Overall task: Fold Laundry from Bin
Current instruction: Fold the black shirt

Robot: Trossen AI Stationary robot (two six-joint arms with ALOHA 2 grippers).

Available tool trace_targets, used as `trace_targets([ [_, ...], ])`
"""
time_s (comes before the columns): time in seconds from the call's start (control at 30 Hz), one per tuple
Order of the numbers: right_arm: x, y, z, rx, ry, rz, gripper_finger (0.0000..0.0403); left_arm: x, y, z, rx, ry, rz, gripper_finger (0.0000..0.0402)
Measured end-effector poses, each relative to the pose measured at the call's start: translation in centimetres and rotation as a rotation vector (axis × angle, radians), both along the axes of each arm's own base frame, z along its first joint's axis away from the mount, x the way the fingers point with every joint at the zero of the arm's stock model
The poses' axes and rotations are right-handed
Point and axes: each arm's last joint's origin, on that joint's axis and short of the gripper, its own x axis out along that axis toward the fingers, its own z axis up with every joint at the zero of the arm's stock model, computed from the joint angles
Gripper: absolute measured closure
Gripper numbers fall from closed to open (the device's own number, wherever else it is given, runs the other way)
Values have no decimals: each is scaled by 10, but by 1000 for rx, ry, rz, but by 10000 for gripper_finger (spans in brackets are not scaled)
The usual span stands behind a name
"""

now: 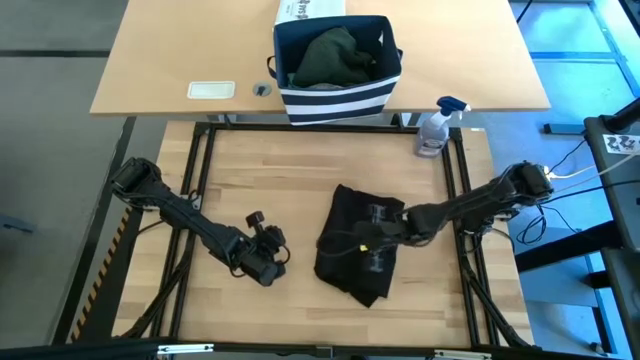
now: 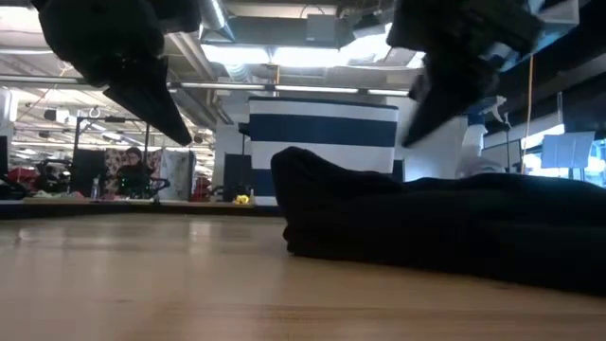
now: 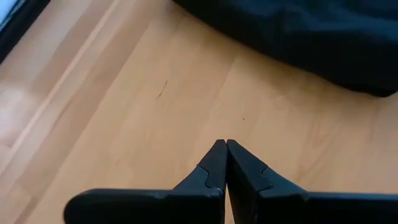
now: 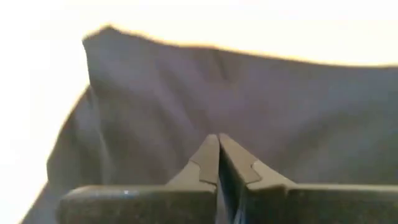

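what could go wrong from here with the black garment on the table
The right gripper is shut above the black garment, with no cloth seen between its fingers, so a lift now might bring nothing up. The garment lies in only a rough rectangle, so a fold may come out uneven. The spray bottle stands at the table's far edge, where a wide sweep of the right arm might knock it over.

The bin [image 1: 338,60] hides all but the top of the dark green clothes [image 1: 333,55] inside; the white box [image 1: 310,9] behind it is cut off by the high view's top edge
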Motion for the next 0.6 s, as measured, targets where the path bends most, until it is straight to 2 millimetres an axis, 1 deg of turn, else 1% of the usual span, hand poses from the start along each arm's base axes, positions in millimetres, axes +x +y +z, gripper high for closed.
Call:
trace_targets([
  [0.07,5,4,-6,39,-112,-26,402,1,-1,0,-6,-13,-1,401],
  [0.13,10,5,-17,55,-138,-58,402,2,-2,1,-4,-34,1,401],
  [0.23,11,5,-40,30,-60,-103,402,3,-3,2,-7,-49,1,401],
  [0.33,15,7,-53,45,-20,-91,402,2,-4,2,-5,-46,-6,401],
  [0.43,14,9,-69,77,71,-52,402,3,-4,2,3,-43,-23,401],
  [0.47,12,9,-73,78,108,-47,402,3,-5,2,5,-45,-29,401],
  [0.53,9,9,-75,95,163,-51,402,4,-5,3,13,-40,-42,401],
  [0.6,2,11,-76,95,239,-62,402,4,-5,3,21,-34,-55,401],
])
